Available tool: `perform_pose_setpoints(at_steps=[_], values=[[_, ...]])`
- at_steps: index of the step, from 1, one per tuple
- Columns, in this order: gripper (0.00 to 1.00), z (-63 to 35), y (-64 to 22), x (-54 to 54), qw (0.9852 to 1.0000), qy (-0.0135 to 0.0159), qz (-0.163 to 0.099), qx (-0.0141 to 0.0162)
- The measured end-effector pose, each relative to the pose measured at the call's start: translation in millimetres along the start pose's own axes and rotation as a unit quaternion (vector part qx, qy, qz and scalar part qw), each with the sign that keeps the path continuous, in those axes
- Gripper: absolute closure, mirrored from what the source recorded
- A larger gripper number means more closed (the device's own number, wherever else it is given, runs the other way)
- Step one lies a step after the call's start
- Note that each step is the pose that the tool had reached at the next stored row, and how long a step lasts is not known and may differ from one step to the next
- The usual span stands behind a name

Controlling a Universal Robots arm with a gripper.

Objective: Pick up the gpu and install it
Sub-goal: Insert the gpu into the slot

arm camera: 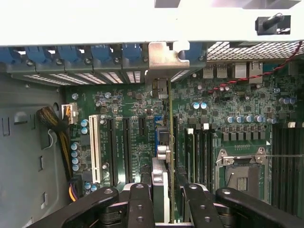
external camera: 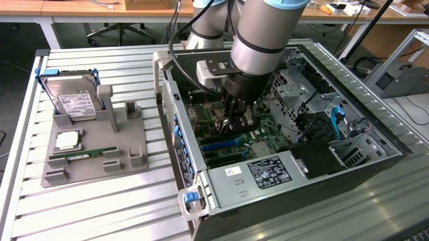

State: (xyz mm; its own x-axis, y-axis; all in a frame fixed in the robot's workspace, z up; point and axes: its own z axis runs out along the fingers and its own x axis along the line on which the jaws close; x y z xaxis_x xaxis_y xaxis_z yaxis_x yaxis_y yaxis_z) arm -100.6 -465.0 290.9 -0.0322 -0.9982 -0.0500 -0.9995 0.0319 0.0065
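A robotics lab or workshop: a ribbed aluminium workbench (external camera: 100,201) carries an opened computer case (external camera: 282,150) and a grey parts fixture (external camera: 94,150), with wooden desks (external camera: 67,9), an office chair (external camera: 120,30) and cables behind.

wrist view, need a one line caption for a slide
Gripper holding the gpu edge-on above the motherboard, its metal bracket at the case's rear slots.

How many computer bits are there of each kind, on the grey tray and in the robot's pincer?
Hard drive: 1
Green memory stick: 1
Square silver chip: 1
Gpu, held in the pincer: 1
Total: 4
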Motion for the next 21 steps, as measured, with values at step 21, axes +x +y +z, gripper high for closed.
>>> perform_pose_setpoints(at_steps=[21], values=[[0.7,7.9,-0.1,0.5,0.9999,0.0106,-0.001,0.0003]])
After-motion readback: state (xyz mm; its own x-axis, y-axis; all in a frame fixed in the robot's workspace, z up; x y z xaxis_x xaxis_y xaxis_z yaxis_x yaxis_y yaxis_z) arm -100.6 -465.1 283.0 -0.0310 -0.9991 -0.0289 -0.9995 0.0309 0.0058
